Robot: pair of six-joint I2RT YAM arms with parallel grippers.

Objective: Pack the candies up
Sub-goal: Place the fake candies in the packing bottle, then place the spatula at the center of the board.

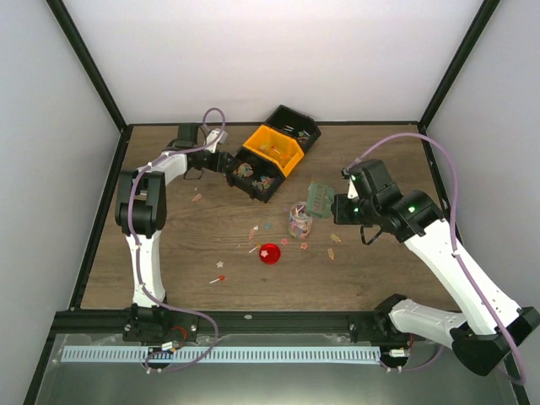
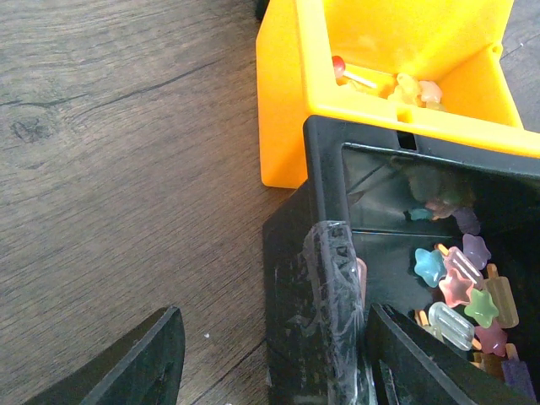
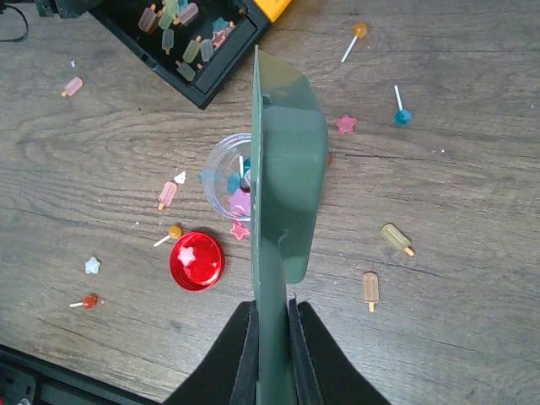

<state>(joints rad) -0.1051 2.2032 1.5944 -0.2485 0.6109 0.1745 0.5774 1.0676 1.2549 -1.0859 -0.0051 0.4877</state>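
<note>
Two claws: right gripper (image 3: 272, 325) clamps the green scoop (image 3: 288, 160) (above the jar (image 3: 214, 181)); left gripper (image 2: 272, 337) gapes astride the bin (image 2: 291, 245) wall.

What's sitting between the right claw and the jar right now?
Only the green scoop, gripped edge-on by the right claw, its blade over the open jar of candies. The right wrist view shows it.

No text, label or number seems readable anywhere in these views.
</note>
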